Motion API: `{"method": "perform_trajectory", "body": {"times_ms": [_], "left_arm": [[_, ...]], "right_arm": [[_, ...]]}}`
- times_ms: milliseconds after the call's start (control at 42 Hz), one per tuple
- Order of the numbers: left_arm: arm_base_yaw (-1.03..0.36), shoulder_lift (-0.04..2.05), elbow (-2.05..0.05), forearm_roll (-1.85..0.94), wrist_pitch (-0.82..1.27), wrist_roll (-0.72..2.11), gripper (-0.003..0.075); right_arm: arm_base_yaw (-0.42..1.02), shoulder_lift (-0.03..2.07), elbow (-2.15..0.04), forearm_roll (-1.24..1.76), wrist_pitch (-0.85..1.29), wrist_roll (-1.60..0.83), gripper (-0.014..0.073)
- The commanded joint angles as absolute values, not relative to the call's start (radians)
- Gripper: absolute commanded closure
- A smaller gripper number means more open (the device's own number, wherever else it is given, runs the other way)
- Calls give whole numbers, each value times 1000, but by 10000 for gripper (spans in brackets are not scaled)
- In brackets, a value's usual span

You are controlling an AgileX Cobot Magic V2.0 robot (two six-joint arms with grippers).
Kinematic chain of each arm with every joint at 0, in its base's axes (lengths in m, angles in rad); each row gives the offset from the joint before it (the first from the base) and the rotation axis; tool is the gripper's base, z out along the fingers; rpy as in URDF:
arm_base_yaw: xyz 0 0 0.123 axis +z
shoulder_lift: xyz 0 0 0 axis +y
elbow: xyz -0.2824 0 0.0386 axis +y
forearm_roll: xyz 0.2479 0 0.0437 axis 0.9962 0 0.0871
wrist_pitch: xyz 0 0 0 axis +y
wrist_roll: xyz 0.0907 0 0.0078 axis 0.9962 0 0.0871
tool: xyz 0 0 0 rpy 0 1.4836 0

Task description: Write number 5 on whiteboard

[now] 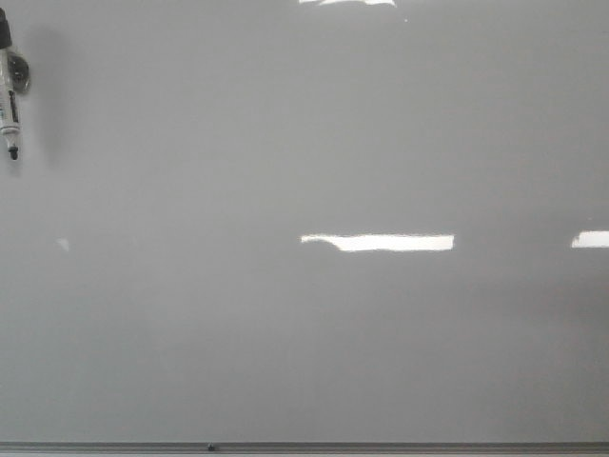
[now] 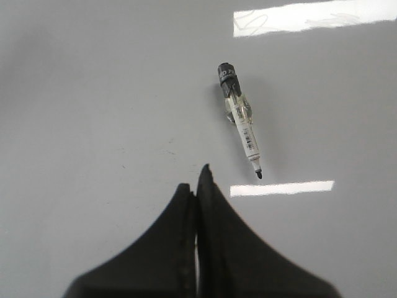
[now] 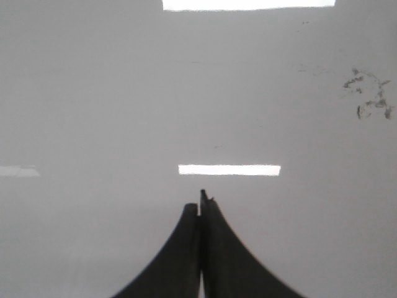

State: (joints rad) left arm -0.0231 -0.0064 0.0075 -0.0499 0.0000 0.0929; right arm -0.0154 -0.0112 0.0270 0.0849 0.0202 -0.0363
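Lying on the whiteboard [image 1: 304, 333], at the left edge of the front view, a marker [image 1: 11, 95] rests uncapped with its black tip pointing toward the grey bottom frame edge [image 1: 381, 446]. No number 5 is drawn anywhere yet; the board shows only bright glare bars. The left end effector [image 2: 197, 180] hangs over the board well short of the marker's tip, jaws pressed together and holding nothing. The marker is well beyond its fingertips, not touching.

From here the risk is in the pickup. The jaws must spread before descending; coming down pinched, they would likely knock the round barrel and roll it across the glossy surface, or drag the exposed tip and leave a stray line. A grasp too near the tip could smear ink.

Rightward of the marker the board is bare and wide, giving ample room for strokes, bounded below by the frame. Faint dark smudges [image 3: 369, 93] show in the right wrist view. The right end effector [image 3: 201, 197] is likewise closed and empty, well apart from the marker.
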Motion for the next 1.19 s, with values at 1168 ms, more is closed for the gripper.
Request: {"method": "perform_trajectory", "body": {"times_ms": [1168], "left_arm": [[-28, -16, -156, -67, -135, 82, 741]], "right_arm": [[-20, -21, -189, 70, 87, -47, 664]]}}
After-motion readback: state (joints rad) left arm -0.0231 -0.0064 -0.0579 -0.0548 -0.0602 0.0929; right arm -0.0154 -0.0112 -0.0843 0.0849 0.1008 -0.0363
